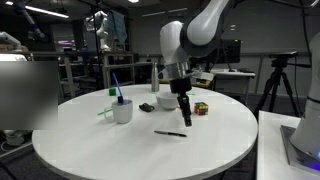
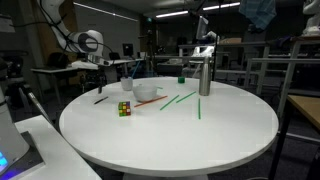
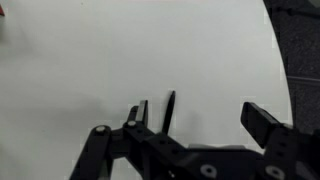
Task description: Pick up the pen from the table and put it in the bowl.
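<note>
Hand just above pen

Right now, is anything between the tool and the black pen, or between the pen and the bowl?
Nothing visible does. The open tool hangs over the pen, with only bare table under them. The way to the bowl looks free; the colored cube sits off to one side.

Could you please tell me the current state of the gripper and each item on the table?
Gripper, jaws open, empty.
Pen, lying flat on the table, not held.
Bowl, upright.
Cup, upright, items standing inside.
Green sticks, lying flat.
</note>
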### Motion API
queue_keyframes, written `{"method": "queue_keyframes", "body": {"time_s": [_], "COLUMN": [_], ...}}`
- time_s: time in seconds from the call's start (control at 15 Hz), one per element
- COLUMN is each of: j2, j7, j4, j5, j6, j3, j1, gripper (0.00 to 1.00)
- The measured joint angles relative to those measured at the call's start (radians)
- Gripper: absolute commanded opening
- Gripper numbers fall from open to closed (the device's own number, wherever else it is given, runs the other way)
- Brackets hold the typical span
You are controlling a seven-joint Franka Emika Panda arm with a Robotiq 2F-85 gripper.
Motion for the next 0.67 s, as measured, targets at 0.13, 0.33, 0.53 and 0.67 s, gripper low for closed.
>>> {"method": "queue_keyframes", "body": {"time_s": [0.13, 0.33, 0.53, 0.67], "j2": [0.006, 0.014, 0.014, 0.014], "j7": [0.046, 0.121, 0.172, 0.174], "j4": [0.0, 0.0, 0.002, 0.008], "j5": [-0.043, -0.119, -0.171, -0.172], "j6": [0.023, 0.048, 0.063, 0.067], "j3": [-0.007, -0.019, -0.026, -0.027], "j1": [0.004, 0.007, 0.008, 0.008], "gripper": [1.0, 1.0, 1.0, 1.0]}}
